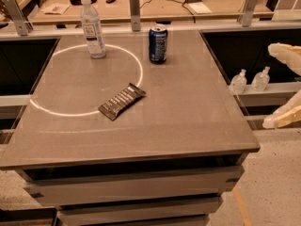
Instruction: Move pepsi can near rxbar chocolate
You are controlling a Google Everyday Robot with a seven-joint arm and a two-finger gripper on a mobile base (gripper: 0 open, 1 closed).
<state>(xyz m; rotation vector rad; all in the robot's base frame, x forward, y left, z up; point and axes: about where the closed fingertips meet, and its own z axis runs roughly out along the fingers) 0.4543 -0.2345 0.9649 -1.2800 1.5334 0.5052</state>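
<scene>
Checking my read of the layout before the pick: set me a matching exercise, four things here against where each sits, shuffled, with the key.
Things:
1. pepsi can
2. rxbar chocolate
3. clear bottle
4. gripper

Places:
A. lying flat across the white circle line, near side
B. off the right side of the table, open
C. upright, just outside the circle
D. upright at the circle's far arc

Pairs: 1-C, 2-A, 3-D, 4-B

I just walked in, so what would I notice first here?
Probably the dark blue soda can with a silver top, standing near the far edge of the grey table, just outside a bright white ring. A flat dark brown wrapped bar lies on the ring's near right edge, and the robot's pale gripper hangs open beyond the table's right side.
</scene>
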